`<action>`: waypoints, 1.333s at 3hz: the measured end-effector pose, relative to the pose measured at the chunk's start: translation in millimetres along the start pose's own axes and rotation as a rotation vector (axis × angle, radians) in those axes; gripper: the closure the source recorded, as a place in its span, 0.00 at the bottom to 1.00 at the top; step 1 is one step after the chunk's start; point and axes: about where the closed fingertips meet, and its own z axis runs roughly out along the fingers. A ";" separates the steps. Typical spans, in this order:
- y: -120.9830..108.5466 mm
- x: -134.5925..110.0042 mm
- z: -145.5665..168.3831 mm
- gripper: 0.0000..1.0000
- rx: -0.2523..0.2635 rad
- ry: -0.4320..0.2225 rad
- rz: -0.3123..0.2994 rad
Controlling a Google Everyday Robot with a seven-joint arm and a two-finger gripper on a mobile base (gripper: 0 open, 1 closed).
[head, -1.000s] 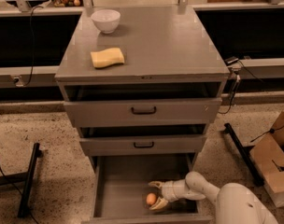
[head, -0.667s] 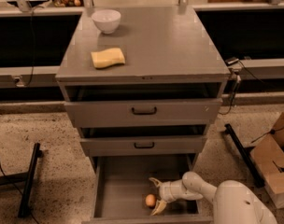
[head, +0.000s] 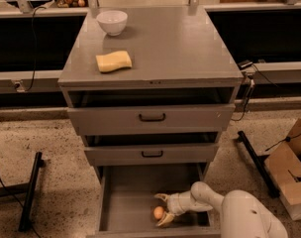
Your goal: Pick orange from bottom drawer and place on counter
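The orange (head: 158, 212) lies on the floor of the open bottom drawer (head: 128, 197), near its front. My gripper (head: 163, 208) is inside the drawer, reaching in from the right. Its two fingers are spread, one behind the orange and one in front of it, and the orange sits between their tips. I cannot tell if a finger touches it. The counter (head: 165, 43) is the grey top of the cabinet, far above the gripper.
A white bowl (head: 112, 22) and a yellow sponge (head: 114, 61) sit on the counter's left half. Two upper drawers with black handles (head: 152, 117) are partly open. A cardboard box (head: 290, 172) and a black bar stand on the floor at the right.
My gripper has slid a little to the left and its fingers now sit on either side of the orange. The orange has stayed in place.
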 end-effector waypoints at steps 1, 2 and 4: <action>0.5 0.6 1.6 0.41 -0.007 -0.020 0.004; 0.1 1.4 0.0 0.66 -0.008 -0.054 0.010; -6.5 -35.2 -32.9 1.00 -0.023 -0.184 -0.085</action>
